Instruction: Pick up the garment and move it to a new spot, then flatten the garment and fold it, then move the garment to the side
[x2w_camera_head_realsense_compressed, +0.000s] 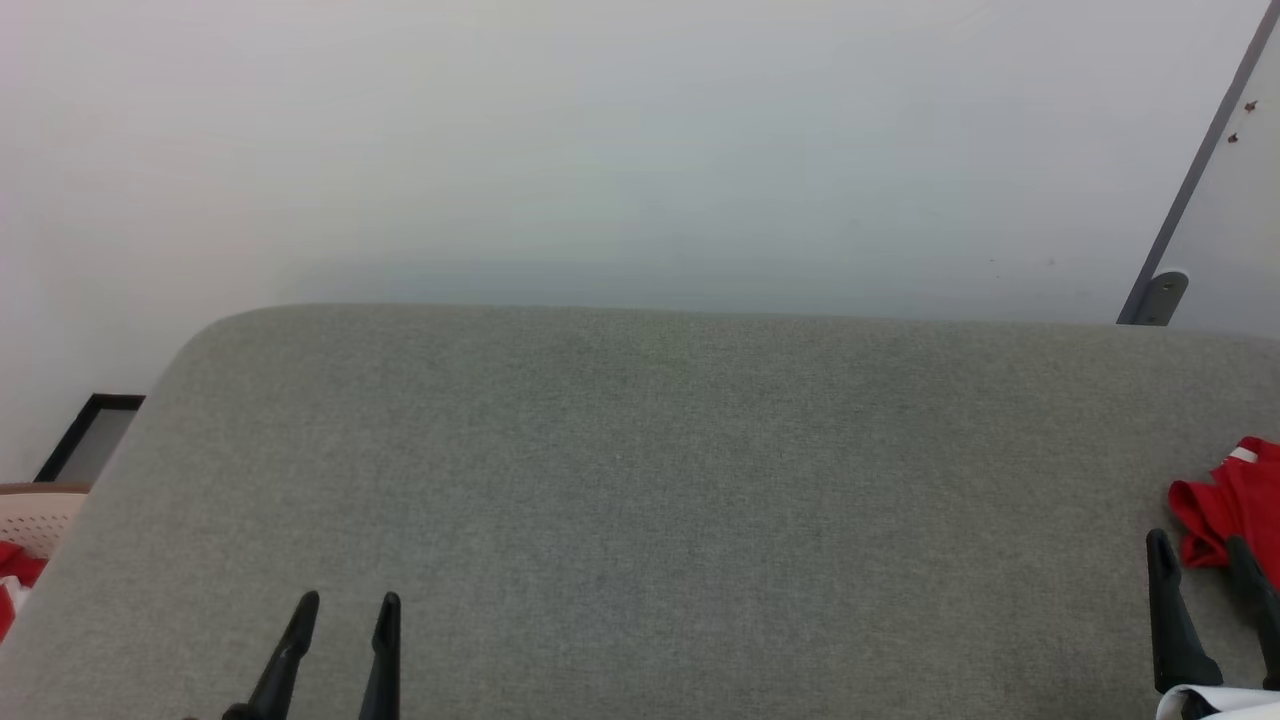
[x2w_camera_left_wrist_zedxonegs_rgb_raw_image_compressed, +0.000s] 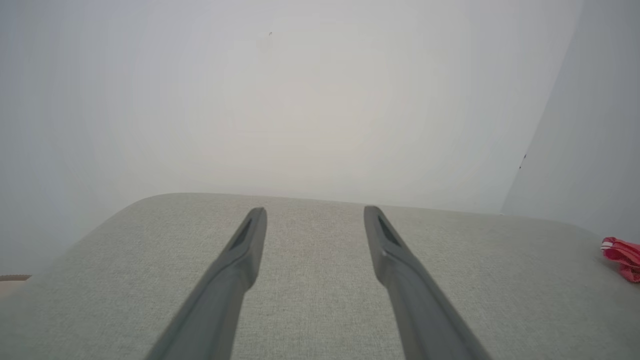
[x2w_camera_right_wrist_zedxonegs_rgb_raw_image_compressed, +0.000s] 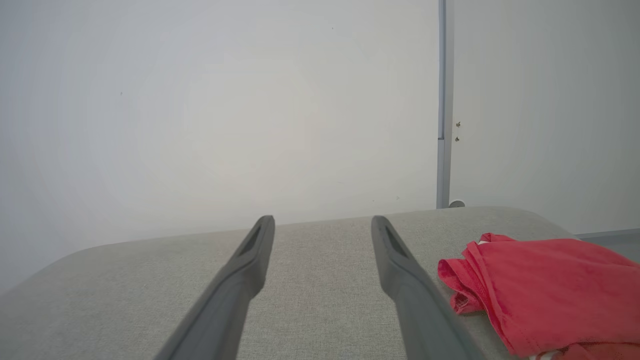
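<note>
Jaws of left gripper (x2w_camera_head_realsense_compressed: 350, 600) and right gripper (x2w_camera_head_realsense_compressed: 1197, 540) stand apart above grey cushion (x2w_camera_head_realsense_compressed: 640, 480).

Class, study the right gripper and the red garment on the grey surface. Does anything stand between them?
Nothing visible does. The right gripper, jaws open, sits close beside the red garment, which lies to its right, with only bare grey surface between them.

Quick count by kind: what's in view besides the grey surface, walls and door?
Red fabric items: 2 (garment at right, cloth at lower left)
Grippers: 2 (left gripper, right gripper, both open)
Basket: 1
Black frame: 1
Total: 6
</note>
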